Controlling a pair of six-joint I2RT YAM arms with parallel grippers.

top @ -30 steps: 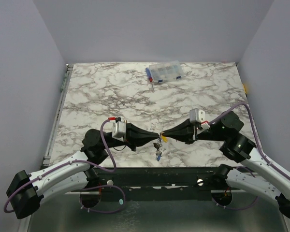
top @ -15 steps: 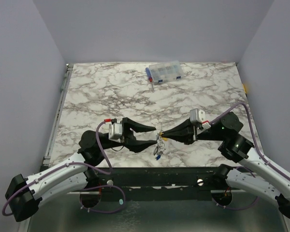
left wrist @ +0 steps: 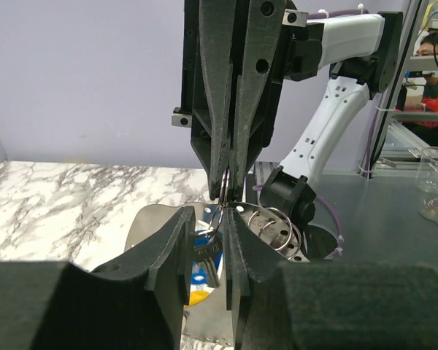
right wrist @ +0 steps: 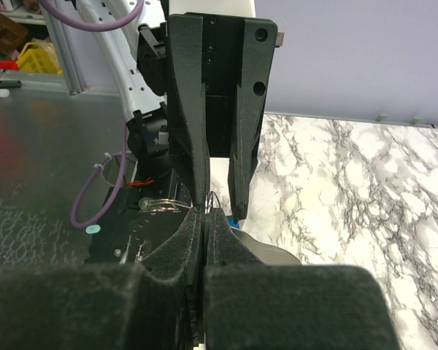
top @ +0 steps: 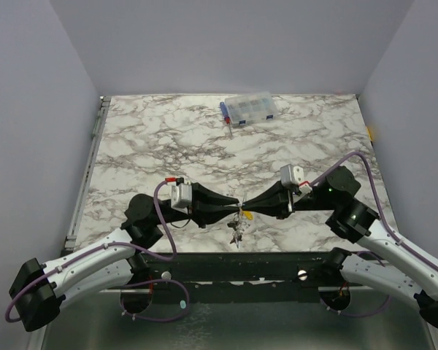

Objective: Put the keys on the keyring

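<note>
From above, hard to make out the keyring, lost in the dark cluster of keys dangling at 6 o'clock from the meeting tips over the worktop. From the left wrist, plain as thin wire pinched in the pressed-together right tool at 12 o'clock, with the left tool slightly spread either side of it, touching or not impossible to tell

High rear overview; close, opposed wrist views (left pincer in all)
</note>
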